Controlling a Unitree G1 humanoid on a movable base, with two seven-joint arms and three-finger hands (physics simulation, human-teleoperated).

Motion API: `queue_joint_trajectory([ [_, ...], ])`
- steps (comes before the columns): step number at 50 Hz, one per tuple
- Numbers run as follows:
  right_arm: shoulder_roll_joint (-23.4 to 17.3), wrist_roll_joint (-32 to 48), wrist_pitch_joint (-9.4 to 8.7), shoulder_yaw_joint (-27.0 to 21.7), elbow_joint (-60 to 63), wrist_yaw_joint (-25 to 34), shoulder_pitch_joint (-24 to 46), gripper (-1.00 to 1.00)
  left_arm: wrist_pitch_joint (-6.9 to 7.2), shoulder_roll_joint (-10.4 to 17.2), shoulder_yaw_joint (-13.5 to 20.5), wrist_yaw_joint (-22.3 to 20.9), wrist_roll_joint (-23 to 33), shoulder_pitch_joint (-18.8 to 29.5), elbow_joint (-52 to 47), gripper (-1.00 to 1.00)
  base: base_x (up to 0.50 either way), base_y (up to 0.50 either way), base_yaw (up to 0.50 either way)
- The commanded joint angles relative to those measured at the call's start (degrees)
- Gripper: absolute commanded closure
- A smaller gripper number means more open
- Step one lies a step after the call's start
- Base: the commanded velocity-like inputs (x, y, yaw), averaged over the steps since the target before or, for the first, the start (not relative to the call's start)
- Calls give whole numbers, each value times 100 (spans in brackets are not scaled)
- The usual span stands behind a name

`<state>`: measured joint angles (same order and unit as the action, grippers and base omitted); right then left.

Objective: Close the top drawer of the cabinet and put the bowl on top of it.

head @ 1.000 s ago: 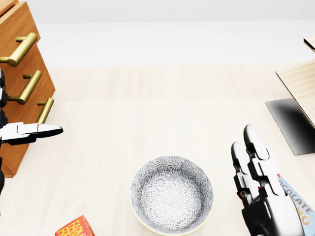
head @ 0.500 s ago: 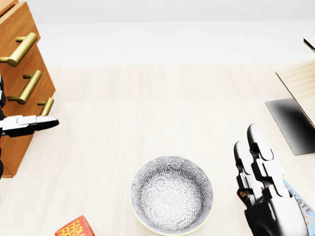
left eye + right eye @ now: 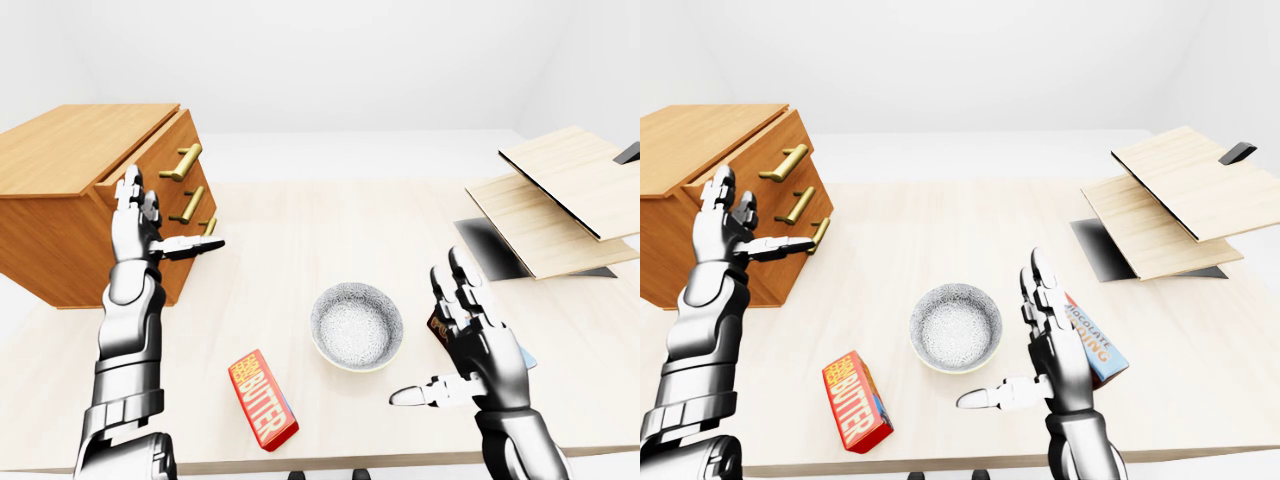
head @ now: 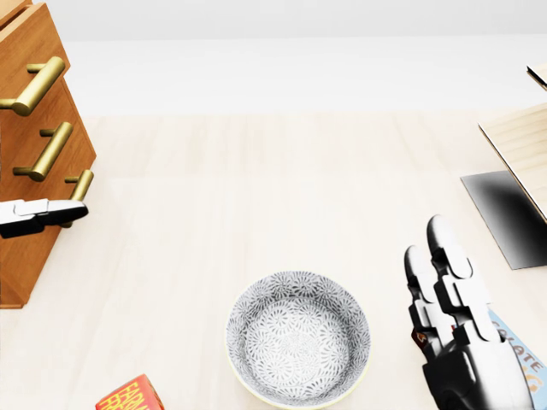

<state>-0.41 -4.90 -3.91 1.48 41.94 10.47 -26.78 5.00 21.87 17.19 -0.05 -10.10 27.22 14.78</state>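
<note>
Nearest, low in the left-eye view: red butter box (image 3: 262, 399) flat on the table (image 3: 300, 230), left of the bowl. Right hand (image 3: 470, 345) raised just right of the bowl, fingers close together, thumb pointing toward it, grasping nothing. Blue chocolate packet (image 3: 1092, 341) partly hidden behind that hand. Patterned bowl (image 3: 357, 325) upright at table centre, empty, untouched. Further left, left hand (image 3: 140, 222) open, fingers up, thumb extended just before the cabinet's lower handles, holding nothing. Wooden cabinet (image 3: 90, 200) at the table's left; top drawer (image 3: 160, 150) protruding slightly, contents not visible. Far right: stacked wooden boards (image 3: 550, 195) over a dark mat (image 3: 490, 245).
</note>
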Motion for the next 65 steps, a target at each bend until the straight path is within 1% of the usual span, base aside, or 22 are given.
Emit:
queue_joint_trajectory([
  [1,-23,0,-3,27,-21,-34,18,-100,0,89,8,22,44,59,361,-100,0,0,0],
  [4,-24,-14,-17,13,-23,-31,33,-100,0,129,-53,97,221,126,632,-100,0,0,0],
  [6,-23,-14,-19,10,-25,-28,37,-100,0,136,-46,100,240,137,676,-100,0,0,0],
  [8,-19,-11,-11,3,-40,-27,49,-100,0,203,17,69,199,148,685,-100,0,0,0],
  [16,-11,-24,12,-12,12,-11,-4,-100,0,271,67,71,137,156,865,-100,0,0,0],
  [18,-8,-68,-29,-55,40,-1,10,-100,0,266,51,88,146,139,898,-100,0,0,0],
  [22,13,-81,-41,-92,50,19,17,-100,0,285,40,91,161,177,1041,-100,0,0,0],
  [25,29,-59,-28,-91,48,29,8,-100,0,364,72,198,164,297,1342,-100,0,0,0],
  [30,37,-46,-12,-89,48,36,-3,-100,0,451,92,253,82,364,1579,-100,0,0,0],
  [37,34,-49,-8,-89,60,40,-15,-100,0,511,94,316,6,400,1663,-100,0,0,0],
  [46,47,-88,-56,-139,105,73,-13,-100,0,587,184,389,-140,363,1294,-100,0,0,0],
  [56,66,-61,-25,-128,90,77,-22,-100,0,524,133,426,-151,368,1298,-100,0,0,0],
  [59,65,-62,-36,-128,84,68,-8,-100,0,473,122,415,-160,270,1038,-100,0,0,0],
  [65,47,-27,-15,-81,2,34,30,-100,0,167,183,371,-139,-356,-587,-100,0,0,0],
])
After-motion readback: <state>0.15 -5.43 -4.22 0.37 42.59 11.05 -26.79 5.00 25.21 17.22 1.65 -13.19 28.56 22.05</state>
